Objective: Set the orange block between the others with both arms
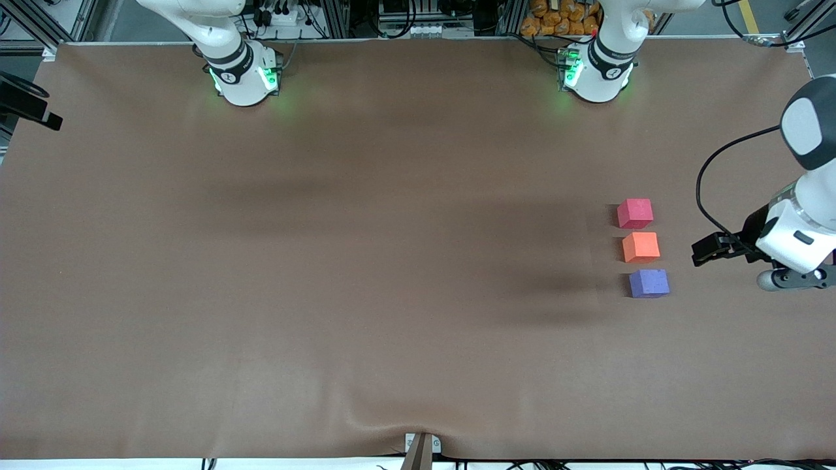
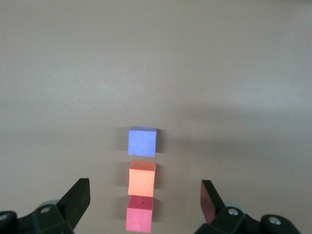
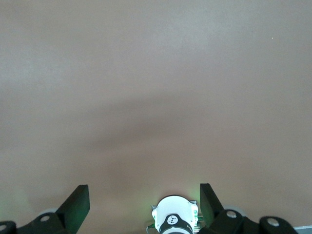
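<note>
The orange block [image 1: 641, 247] sits on the table at the left arm's end, between the others: the pinkish-red cube [image 1: 635, 213] lies farther from the front camera and the purple-blue cube [image 1: 649, 283] nearer. All three form a short row with small gaps. My left gripper [image 1: 710, 251] hangs in the air beside the row, toward the table's end, open and holding nothing. In the left wrist view the orange block [image 2: 142, 179], pinkish-red cube [image 2: 139, 214] and purple-blue cube [image 2: 142, 141] show below my open left gripper [image 2: 145, 204]. My right gripper [image 3: 145, 204] is open and empty, high over the table near its own base [image 3: 174, 217].
Brown cloth [image 1: 366, 261] covers the whole table. The right arm's base [image 1: 245, 75] and the left arm's base [image 1: 594, 75] stand along the edge farthest from the front camera. A small bracket [image 1: 421, 449] sits at the nearest edge.
</note>
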Controlling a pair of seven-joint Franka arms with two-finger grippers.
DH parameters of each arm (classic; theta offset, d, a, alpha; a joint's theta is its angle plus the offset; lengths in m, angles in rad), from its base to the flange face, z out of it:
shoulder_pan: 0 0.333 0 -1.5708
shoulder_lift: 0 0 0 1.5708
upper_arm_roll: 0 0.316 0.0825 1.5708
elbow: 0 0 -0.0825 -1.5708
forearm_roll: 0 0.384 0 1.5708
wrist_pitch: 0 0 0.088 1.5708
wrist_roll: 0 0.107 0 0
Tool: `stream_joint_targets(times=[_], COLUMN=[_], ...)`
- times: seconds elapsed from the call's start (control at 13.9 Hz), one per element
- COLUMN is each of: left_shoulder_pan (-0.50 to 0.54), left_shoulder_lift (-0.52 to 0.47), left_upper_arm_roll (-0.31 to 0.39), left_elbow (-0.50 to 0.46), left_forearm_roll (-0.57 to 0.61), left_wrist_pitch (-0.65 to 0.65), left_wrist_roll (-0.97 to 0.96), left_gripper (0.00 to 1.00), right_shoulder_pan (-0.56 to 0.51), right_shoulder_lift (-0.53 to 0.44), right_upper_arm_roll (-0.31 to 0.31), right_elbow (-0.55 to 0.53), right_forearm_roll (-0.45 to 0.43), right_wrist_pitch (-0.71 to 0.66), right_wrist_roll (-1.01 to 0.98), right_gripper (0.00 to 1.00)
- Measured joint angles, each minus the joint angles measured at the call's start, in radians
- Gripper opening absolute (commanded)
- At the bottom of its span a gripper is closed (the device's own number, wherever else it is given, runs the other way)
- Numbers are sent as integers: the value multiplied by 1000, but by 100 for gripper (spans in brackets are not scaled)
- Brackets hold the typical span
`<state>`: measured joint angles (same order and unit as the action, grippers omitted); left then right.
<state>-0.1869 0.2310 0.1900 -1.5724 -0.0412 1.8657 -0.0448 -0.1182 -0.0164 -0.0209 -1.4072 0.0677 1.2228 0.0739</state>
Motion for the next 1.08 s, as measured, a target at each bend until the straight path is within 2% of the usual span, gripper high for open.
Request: stream_joint_targets(times=[0.14, 0.29, 0.79, 1.08], left_shoulder_pan=[53, 82, 98, 99], left_shoulder_lift=[-32, -70, -170, -224], left_upper_arm_roll=[-53, -75, -104, -112], left_elbow=[3, 4, 4, -17], left_forearm_roll=[0, 0, 0, 0], left_wrist_pitch=[-24, -47, -209, -228], left_wrist_roll=[7, 17, 19, 19], left_gripper=[100, 100, 100, 100], right_shoulder_pan=[0, 0, -32, -43], right_shoulder_lift=[0, 0, 0, 0], right_upper_arm_roll=[0, 0, -14, -11], right_elbow=[0, 0, 1, 1], right_forearm_roll=[0, -12, -33, -33], right_wrist_pitch=[-9, -9, -7, -2], right_wrist_roll=[0, -4, -101, -119], right_gripper=[100, 100, 100, 100])
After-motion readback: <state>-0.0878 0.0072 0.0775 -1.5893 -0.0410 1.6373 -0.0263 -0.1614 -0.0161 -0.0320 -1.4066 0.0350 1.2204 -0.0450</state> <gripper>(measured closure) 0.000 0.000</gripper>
